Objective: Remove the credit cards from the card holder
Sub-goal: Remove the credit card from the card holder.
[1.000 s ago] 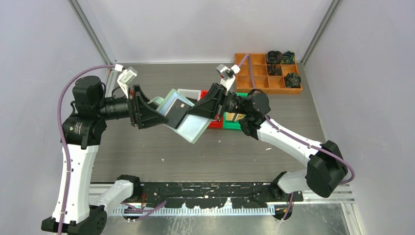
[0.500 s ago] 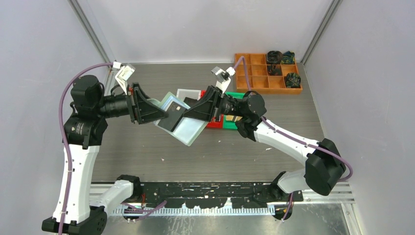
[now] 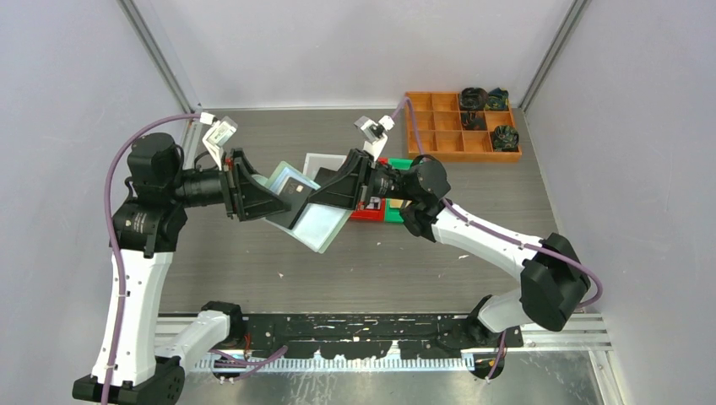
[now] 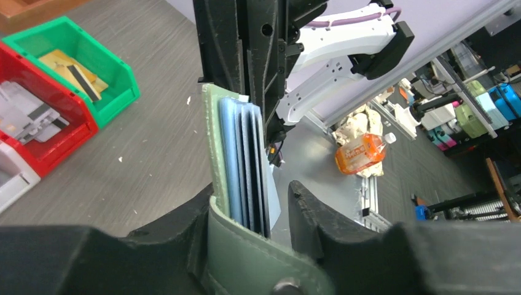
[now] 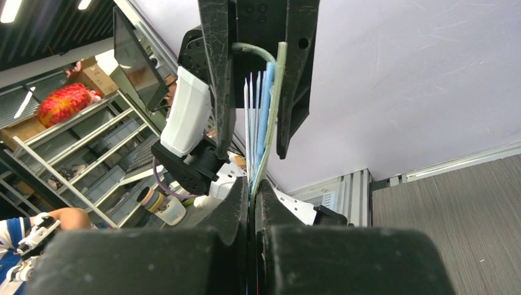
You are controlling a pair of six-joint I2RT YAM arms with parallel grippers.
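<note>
My right gripper holds holder (image 3: 319,226) in air above table (image 3: 253,278), near bins. My left gripper (image 3: 274,201) closing around holder's folded end; in left wrist view green cover and blue leaves stand up between its fingers. My right gripper (image 3: 319,196) has fingers nearly together, pinching thin edge at opposite end; card or pocket, cannot tell. In open holder, black card (image 3: 297,197) shows. In green bin (image 4: 120,92), gold cards (image 4: 70,66); in red bin (image 4: 67,138), silvery cards (image 4: 24,110).
</note>
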